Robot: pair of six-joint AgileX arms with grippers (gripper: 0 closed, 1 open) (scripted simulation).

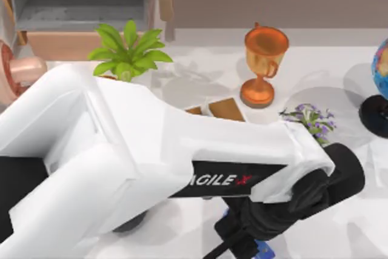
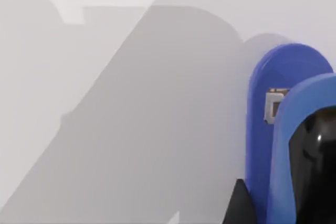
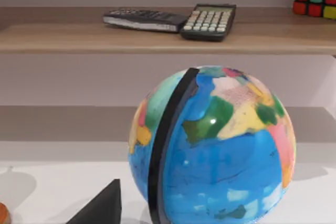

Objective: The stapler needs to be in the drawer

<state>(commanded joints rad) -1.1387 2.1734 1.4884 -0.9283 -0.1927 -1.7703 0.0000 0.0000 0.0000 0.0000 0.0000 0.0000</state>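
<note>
The blue stapler (image 2: 286,129) with its black top arm lies on the white table, close under my left gripper (image 1: 242,238). In the top view only small bits of the stapler (image 1: 262,248) peek out from below the left wrist, near the front edge. The drawer (image 1: 79,4) stands open at the back left, showing grey inner walls and a pale tan front. My right gripper (image 3: 105,208) is parked at the right, facing the globe (image 3: 210,145).
A green potted plant (image 1: 127,50) stands before the drawer. A copper trophy (image 1: 264,65), a brown-topped tissue box (image 1: 221,110), purple flowers (image 1: 312,119) and the globe (image 1: 379,83) fill the middle and right. A shelf holds a calculator (image 3: 209,22).
</note>
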